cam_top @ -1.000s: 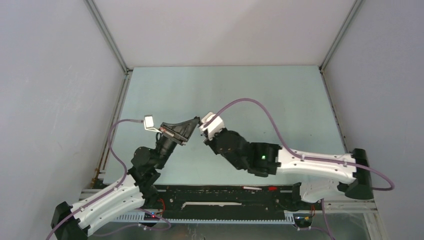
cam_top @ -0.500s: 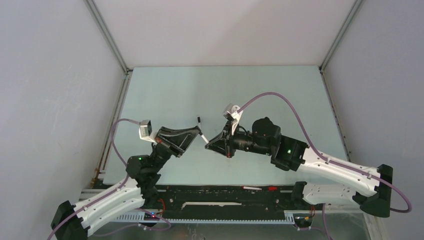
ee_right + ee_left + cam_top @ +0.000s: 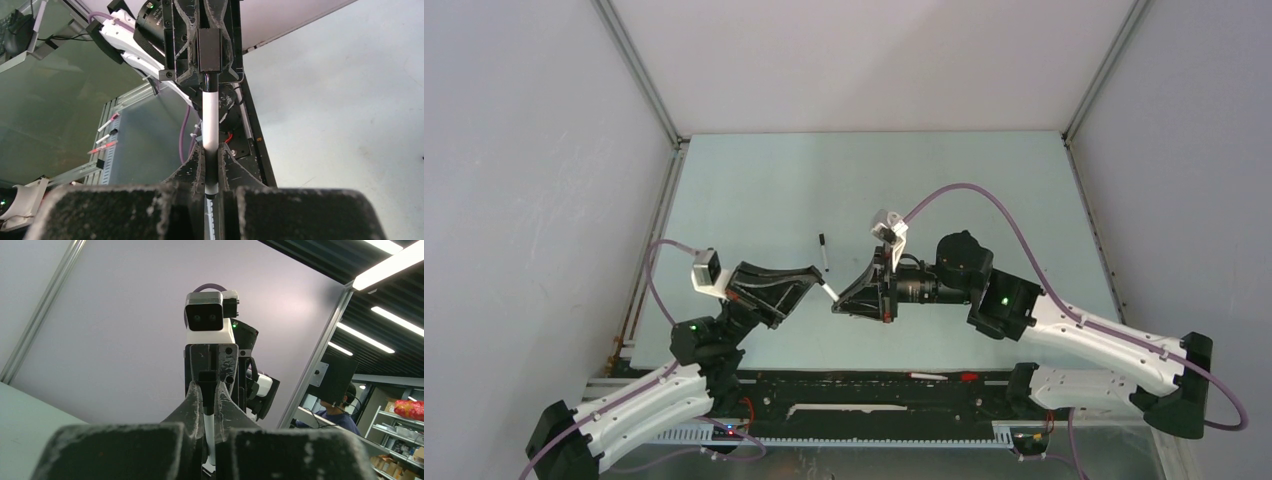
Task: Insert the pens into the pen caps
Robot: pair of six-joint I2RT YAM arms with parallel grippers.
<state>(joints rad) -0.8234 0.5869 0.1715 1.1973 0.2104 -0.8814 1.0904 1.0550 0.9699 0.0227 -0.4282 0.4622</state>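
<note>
A white pen (image 3: 829,291) bridges my two grippers above the table's near middle. My left gripper (image 3: 817,282) is shut on its white barrel (image 3: 210,432). My right gripper (image 3: 838,303) faces it tip to tip and is shut on the black pen cap (image 3: 210,172) at the pen's other end. In the right wrist view the barrel (image 3: 210,117) runs straight from my fingers up into the left gripper (image 3: 208,82). From the left wrist the cap (image 3: 207,399) shows as the dark far end. Another pen (image 3: 824,255), with a black cap tip, lies on the table just behind the grippers.
The pale green table (image 3: 984,190) is boxed in by grey walls on three sides. A black base rail (image 3: 874,395) runs along the near edge, with small white and red sticks (image 3: 944,377) lying on it. Purple cables loop over both arms.
Both grippers have drawn back toward the near edge and the right wrist has rolled over. The pen lying on the table has come into view. The stretch of barrel between the fingertips now shows.
</note>
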